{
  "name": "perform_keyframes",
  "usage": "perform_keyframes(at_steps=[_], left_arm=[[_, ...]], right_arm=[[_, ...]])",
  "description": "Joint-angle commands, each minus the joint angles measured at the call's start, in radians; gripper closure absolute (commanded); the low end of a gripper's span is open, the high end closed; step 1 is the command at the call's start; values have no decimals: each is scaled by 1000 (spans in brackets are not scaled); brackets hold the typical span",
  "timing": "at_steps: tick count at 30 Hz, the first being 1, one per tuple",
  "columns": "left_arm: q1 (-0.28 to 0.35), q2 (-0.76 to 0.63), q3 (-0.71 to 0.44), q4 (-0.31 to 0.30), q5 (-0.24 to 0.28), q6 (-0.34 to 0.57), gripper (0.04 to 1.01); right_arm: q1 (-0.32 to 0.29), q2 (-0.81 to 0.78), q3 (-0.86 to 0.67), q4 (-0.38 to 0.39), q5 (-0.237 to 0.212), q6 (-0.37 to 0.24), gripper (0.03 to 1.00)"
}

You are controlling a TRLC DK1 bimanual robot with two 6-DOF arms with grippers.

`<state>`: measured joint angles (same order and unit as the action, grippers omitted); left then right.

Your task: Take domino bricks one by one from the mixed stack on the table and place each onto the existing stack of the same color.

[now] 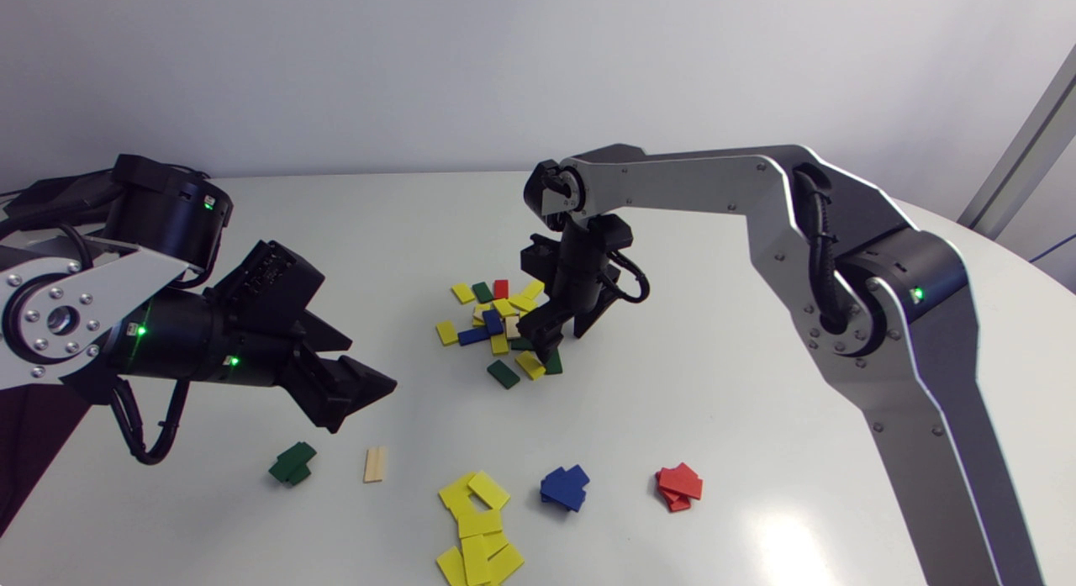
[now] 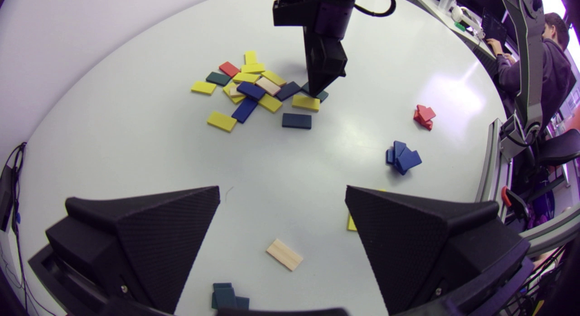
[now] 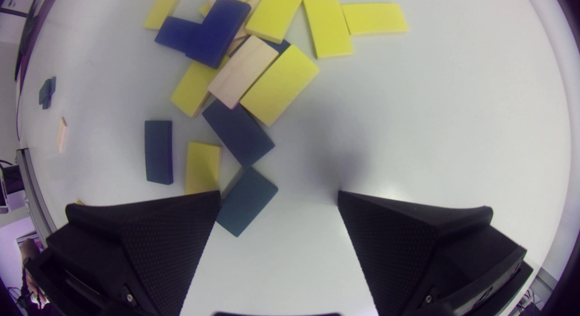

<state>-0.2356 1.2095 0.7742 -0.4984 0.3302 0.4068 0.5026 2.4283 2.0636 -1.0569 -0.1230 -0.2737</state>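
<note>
The mixed pile [image 1: 496, 325] of yellow, blue, green, red and wooden bricks lies mid-table. My right gripper [image 1: 561, 342] points down at its right edge, open and holding nothing. In the right wrist view that gripper [image 3: 278, 196] has bare table between its fingers, while a dark green brick [image 3: 247, 200] lies against one finger's inner side with a yellow brick [image 3: 202, 166] beside it. The left gripper [image 1: 353, 401] hangs open and empty above the front left. It appears in its own view [image 2: 283, 193] over a single wooden brick [image 2: 284, 254] and near the green stack [image 2: 229, 295].
Along the front stand the green stack [image 1: 292, 463], a lone wooden brick [image 1: 375, 464], a sprawling yellow stack [image 1: 475, 527], the blue stack [image 1: 565, 487] and the red stack [image 1: 679, 487]. One green brick [image 1: 503, 373] lies apart, just in front of the pile.
</note>
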Motion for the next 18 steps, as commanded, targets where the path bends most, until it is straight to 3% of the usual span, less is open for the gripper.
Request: perform_keyframes(at_steps=[1,18], left_arm=[[-4,-18,-4,-14,7,17,56],[-2,-30,-10,-20,13,21,56]], right_arm=[[-9,52,35,-45,-6,5,130],[-6,87,101,-109,-4,5,131]])
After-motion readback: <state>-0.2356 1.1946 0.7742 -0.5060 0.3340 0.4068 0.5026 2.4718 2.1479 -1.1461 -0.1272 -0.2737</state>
